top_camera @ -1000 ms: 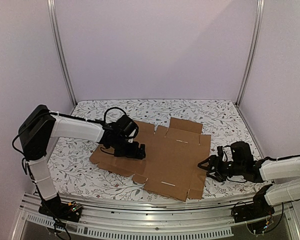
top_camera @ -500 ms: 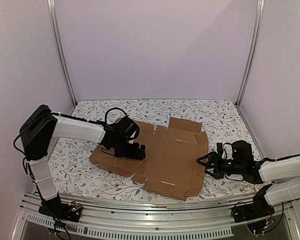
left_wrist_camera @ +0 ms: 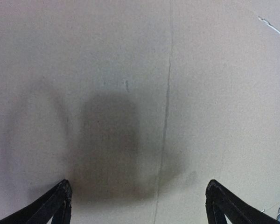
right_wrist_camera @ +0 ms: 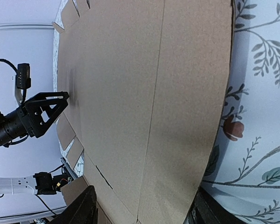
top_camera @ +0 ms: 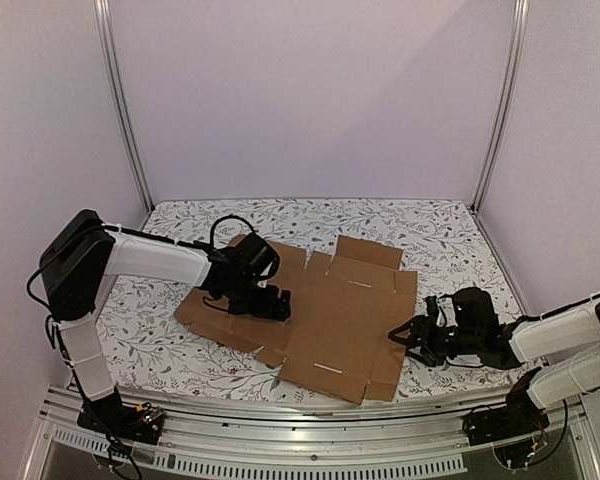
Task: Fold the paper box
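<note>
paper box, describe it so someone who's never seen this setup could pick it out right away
In the middle of the flower-patterned table lies one large, mostly flat sheet. That is the paper box: plain brown cardboard, not yet folded up, with notched flaps and small slits near its edges. It is the only brown, unprinted thing on the table.

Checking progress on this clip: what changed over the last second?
The right gripper moved left to the right edge of the paper box, narrowing its jaws a little and nudging the sheet slightly left; no clear grasp yet. The left gripper stayed open, low over the sheet's left part.
</note>
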Available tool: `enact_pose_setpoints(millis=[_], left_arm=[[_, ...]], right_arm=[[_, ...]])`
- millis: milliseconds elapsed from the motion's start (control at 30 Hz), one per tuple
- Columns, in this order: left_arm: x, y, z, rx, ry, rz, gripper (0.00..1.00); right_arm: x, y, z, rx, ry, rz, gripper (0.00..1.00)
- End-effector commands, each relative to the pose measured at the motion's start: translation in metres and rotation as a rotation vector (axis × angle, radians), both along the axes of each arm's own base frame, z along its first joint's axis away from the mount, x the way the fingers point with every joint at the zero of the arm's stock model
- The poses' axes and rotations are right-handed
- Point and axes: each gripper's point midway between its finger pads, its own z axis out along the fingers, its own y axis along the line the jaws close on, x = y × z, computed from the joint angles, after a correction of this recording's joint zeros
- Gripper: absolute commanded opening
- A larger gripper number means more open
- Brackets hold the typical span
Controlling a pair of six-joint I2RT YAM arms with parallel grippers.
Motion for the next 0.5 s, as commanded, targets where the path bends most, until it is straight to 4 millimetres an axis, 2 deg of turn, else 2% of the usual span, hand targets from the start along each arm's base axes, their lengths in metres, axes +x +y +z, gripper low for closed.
enact_pose_setpoints(millis=[0,133,300,467], left_arm=[[-0.015,-0.006,-0.012,0.009,0.036,-0.032,0.98],[-0.015,-0.006,-0.013,0.011,0.036,-0.033,0.98],[-0.016,-0.006,-0.011,0.009,0.033,-0.037,0.98],[-0.016,-0.006,-0.012,0.010,0.033,-0.039,0.98]], right_arm=[[0.003,0.009,0.006,0.001,-0.022,0.023,0.65],[0.002,0.009,0.007,0.002,-0.026,0.025,0.65],[-0.001,0.006,-0.002,-0.019,0.008,0.009,0.67],[0.001,0.021,0.016,0.073,-0.025,0.028,0.66]])
